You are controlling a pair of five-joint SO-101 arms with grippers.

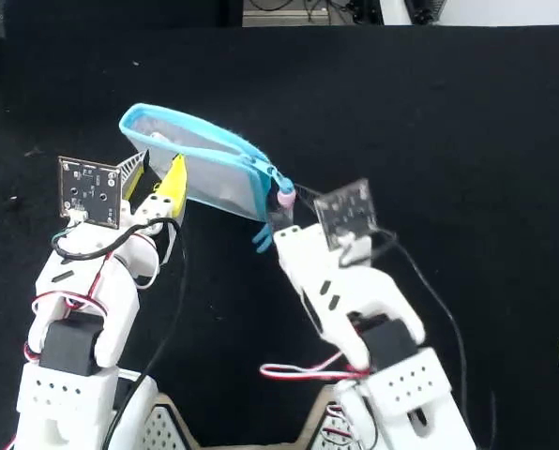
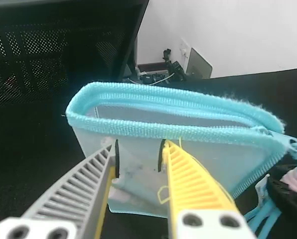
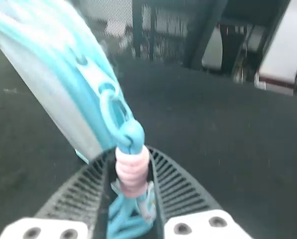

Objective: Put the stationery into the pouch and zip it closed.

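**Q:** Nearest the lens, what was seen on the left?

**A:** The left gripper (image 2: 139, 152) was seen pinched onto the lower part of the pouch (image 2: 203, 159), with the mesh wall caught between its grey and yellow fingers.

**Q:** And where was the pouch held?

**A:** It was held up off the table (image 1: 430, 112) between the two arms. Its long axis was laid from the left gripper across toward the right one. The zip edge was turned upward and its mouth was seen gaping. The slider (image 3: 96, 79) end was pointed at the right gripper (image 3: 130, 162), which was clamped on the pink-beaded zipper pull (image 3: 131, 172).

**Q:** How was the zipping best to be done?

**A:** It was judged that the wall ought to be anchored firmly by the left grip. The pull ought to be drawn straight along the zip line toward the far left end, so that the tape was stretched taut and not buckled. Whether the stationery was inside could not be told.
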